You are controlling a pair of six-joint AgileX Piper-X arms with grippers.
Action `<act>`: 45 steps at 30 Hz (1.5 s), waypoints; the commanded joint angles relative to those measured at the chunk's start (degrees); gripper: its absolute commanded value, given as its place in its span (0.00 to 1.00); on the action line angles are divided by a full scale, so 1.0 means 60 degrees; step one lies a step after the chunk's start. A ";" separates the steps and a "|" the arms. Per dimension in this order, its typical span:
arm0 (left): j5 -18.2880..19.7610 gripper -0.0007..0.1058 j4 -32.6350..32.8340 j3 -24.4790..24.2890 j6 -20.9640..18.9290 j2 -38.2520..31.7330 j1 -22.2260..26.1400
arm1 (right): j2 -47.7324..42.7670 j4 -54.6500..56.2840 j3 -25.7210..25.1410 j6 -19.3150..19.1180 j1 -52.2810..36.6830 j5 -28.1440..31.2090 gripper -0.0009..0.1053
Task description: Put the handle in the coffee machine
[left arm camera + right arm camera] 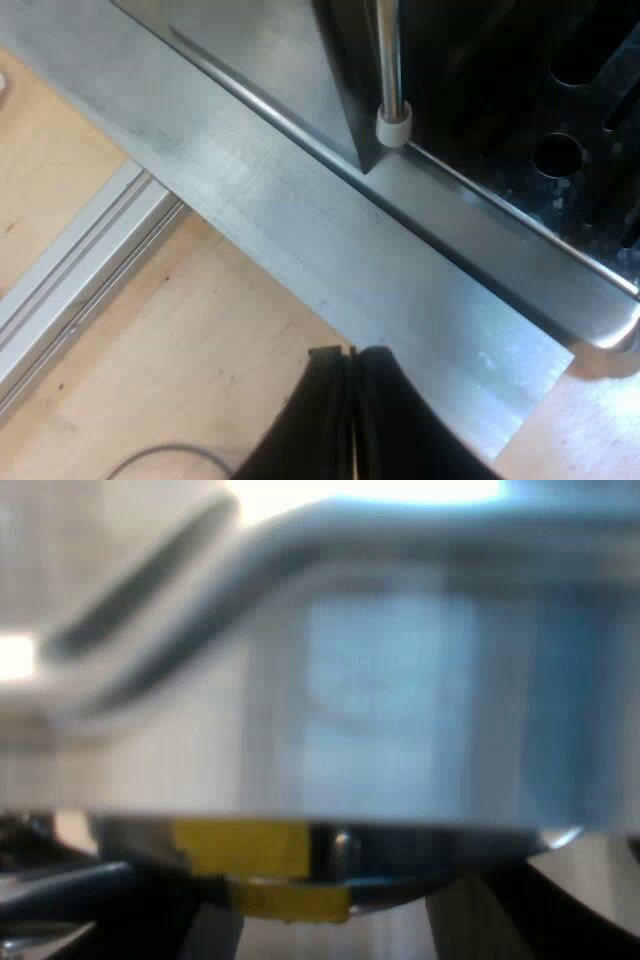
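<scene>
1. The metal holder (pixel 330 842) lay right up against the right gripper (pixel 320 930): its round metal rim ran straight across, just above the gripper.
2. A yellow strip (pixel 240 848) was stuck on that rim, with a second yellow piece just under it.
3. I could not tell whether the right gripper was clamped on the holder or merely beside it. The view was too blurred there.
4. Beyond the rim stood a pale bluish surface (pixel 400 710) and a bent grey bar (pixel 200 610) above it, neither clear enough to name.
5. The left gripper (pixel 352 420) was clenched, its two black fingers (pixel 400 430) pressed together with nothing between them.
6. It hung over the edge of a flat metal plate (pixel 330 250) that lay on the wooden table (pixel 200 340).
7. The espresso machine (pixel 260 50) stood on that plate, apart from the left gripper.
8. At the machine's foot was the drip tray (pixel 560 150), dark and pierced with holes and slots.
9. A thin steam wand (pixel 393 125) with a white tip came down at the tray's corner.
10. A grey rail (pixel 70 270) ran along the table beside the plate, and a thin cable (pixel 160 455) curved near the left gripper.
</scene>
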 commanded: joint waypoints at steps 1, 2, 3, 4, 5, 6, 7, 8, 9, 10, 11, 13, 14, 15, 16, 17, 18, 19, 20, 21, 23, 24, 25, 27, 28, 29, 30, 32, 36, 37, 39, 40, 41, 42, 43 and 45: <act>-0.0092 0.01 0.0020 -0.0039 0.0078 -0.0032 -0.0174 | -0.0726 -0.0786 -0.0195 -0.0111 0.0031 -0.0059 0.43; -0.0088 0.01 0.0261 -0.0039 0.0212 -0.0032 -0.0558 | -0.0743 -0.0786 -0.0195 -0.0109 0.0031 -0.0059 0.43; -0.0088 0.01 0.0329 -0.0039 0.0278 -0.0032 -0.0641 | -0.0746 -0.0786 -0.0195 -0.0109 0.0031 -0.0034 0.43; -0.0088 0.01 0.0443 -0.0039 0.0352 -0.0032 -0.0828 | -0.0867 -0.0786 -0.0195 -0.0152 0.0031 0.0163 0.43; -0.0088 0.01 0.0442 -0.0039 0.0348 -0.0032 -0.0886 | -0.0897 -0.0773 -0.0195 -0.0197 0.0031 0.0161 0.43; -0.0088 0.01 0.0440 -0.0039 0.0308 -0.0032 -0.0966 | -0.0942 -0.0774 -0.0195 -0.0200 0.0031 0.0161 0.43; -0.0088 0.01 0.0411 -0.0039 0.0253 -0.0032 -0.0981 | -0.0984 -0.0774 -0.0195 -0.0231 0.0031 0.0161 0.43; -0.0088 0.01 0.0396 -0.0039 0.0177 -0.0032 -0.0998 | -0.1001 -0.0774 -0.0195 -0.0269 0.0031 0.0161 0.43; -0.0088 0.01 0.0400 -0.0039 0.0102 -0.0032 -0.1005 | -0.1034 -0.0774 -0.0195 -0.0371 0.0031 0.0161 0.43; -0.0088 0.01 0.0452 -0.0039 0.0058 -0.0032 -0.1003 | -0.1067 -0.0774 -0.0195 -0.0438 0.0031 0.0161 0.43; -0.0088 0.01 0.0500 -0.0039 0.0055 -0.0032 -0.1003 | -0.1089 -0.0774 -0.0195 -0.0465 0.0031 0.0143 0.43; -0.0088 0.01 0.0590 -0.0039 0.0033 -0.0032 -0.1003 | -0.1124 -0.0774 -0.0195 -0.0469 0.0031 0.0138 0.43; -0.0088 0.01 0.0656 -0.0039 -0.0011 -0.0032 -0.1003 | -0.1138 -0.0774 -0.0195 -0.0467 0.0031 0.0139 0.43; -0.0053 0.01 0.0754 -0.0039 -0.0011 -0.0032 -0.1003 | -0.1173 -0.0774 -0.0195 -0.0467 0.0031 0.0139 0.43; 0.0086 0.01 0.0894 -0.0039 -0.0011 -0.0054 -0.1043 | -0.1176 -0.0774 -0.0195 -0.0518 0.0031 0.0139 0.43; 0.0208 0.01 0.1057 -0.0039 -0.0011 -0.0058 -0.1055 | -0.1198 -0.0774 -0.0195 -0.0534 0.0031 0.0139 0.43; 0.0224 0.01 0.1130 -0.0039 -0.0011 -0.0072 -0.1052 | -0.1211 -0.0774 -0.0195 -0.0531 0.0031 0.0139 0.43; 0.0269 0.01 0.1249 -0.0039 -0.0038 -0.0079 -0.1052 | -0.1219 -0.0774 -0.0195 -0.0531 0.0031 0.0139 0.43; 0.0314 0.01 0.1308 -0.0039 -0.0184 -0.0077 -0.1052 | -0.1215 -0.0774 -0.0195 -0.0531 0.0031 0.0139 0.43; 0.0314 0.01 0.1351 -0.0039 -0.0199 -0.0077 -0.1052 | -0.1245 -0.0774 -0.0195 -0.0531 0.0031 0.0139 0.43; 0.0367 0.01 0.1537 -0.0039 -0.0197 -0.0077 -0.1052 | -0.1267 -0.0773 -0.0195 -0.0531 0.0031 0.0139 0.43; 0.0486 0.01 0.1627 -0.0039 -0.0197 -0.0105 -0.1052 | -0.1281 -0.0776 -0.0195 -0.0531 0.0031 0.0139 0.43; 0.0689 0.01 0.1841 -0.0039 -0.0197 -0.0143 -0.1052 | -0.1319 -0.0773 -0.0195 -0.0531 0.0031 0.0139 0.43; 0.0765 0.01 0.1985 -0.0039 -0.0222 -0.0240 -0.1052 | -0.1351 -0.0773 -0.0195 -0.0531 0.0031 0.0139 0.43; 0.0796 0.01 0.2013 -0.0039 -0.0224 -0.0313 -0.1052 | -0.1358 -0.0773 -0.0195 -0.0548 0.0031 0.0139 0.43; 0.0822 0.01 0.2012 -0.0039 -0.0224 -0.0384 -0.1052 | -0.1373 -0.0773 -0.0195 -0.0558 0.0031 0.0139 0.43; 0.0910 0.01 0.2011 -0.0039 -0.0224 -0.0472 -0.1052 | -0.1379 -0.0773 -0.0195 -0.0621 0.0031 0.0139 0.43; 0.1220 0.01 0.2029 -0.0039 -0.0455 -0.0558 -0.1052 | -0.1377 -0.0773 -0.0195 -0.0687 0.0031 0.0139 0.43; 0.1563 0.01 0.2085 0.0034 -0.1002 -0.0560 -0.1179 | -0.1410 -0.0773 -0.0195 -0.0686 0.0031 0.0139 0.43; 0.1568 0.01 0.2085 0.0086 -0.1011 -0.0560 -0.1283 | -0.1430 -0.0773 -0.0195 -0.0686 0.0031 0.0139 0.43; 0.1394 0.01 0.2085 0.0225 -0.1004 -0.0560 -0.1455 | -0.1457 -0.0773 -0.0195 -0.0715 0.0031 0.0139 0.43; 0.1339 0.01 0.2085 0.0342 -0.1031 -0.0560 -0.1543 | -0.1466 -0.0773 -0.0195 -0.0747 0.0031 0.0139 0.43; 0.1323 0.01 0.2085 0.0405 -0.1083 -0.0584 -0.1593 | -0.1488 -0.0773 -0.0195 -0.0754 0.0031 0.0139 0.43; 0.1315 0.01 0.2085 0.0510 -0.1088 -0.0636 -0.1647 | -0.1493 -0.0773 -0.0195 -0.0772 0.0031 0.0134 0.43; 0.1320 0.01 0.2036 0.0622 -0.1104 -0.0733 -0.1677 | -0.1524 -0.0773 -0.0195 -0.0837 0.0031 0.0096 0.43; 0.1320 0.01 0.1922 0.0749 -0.1211 -0.0906 -0.1675 | -0.1540 -0.0773 -0.0195 -0.0981 0.0031 0.0074 0.43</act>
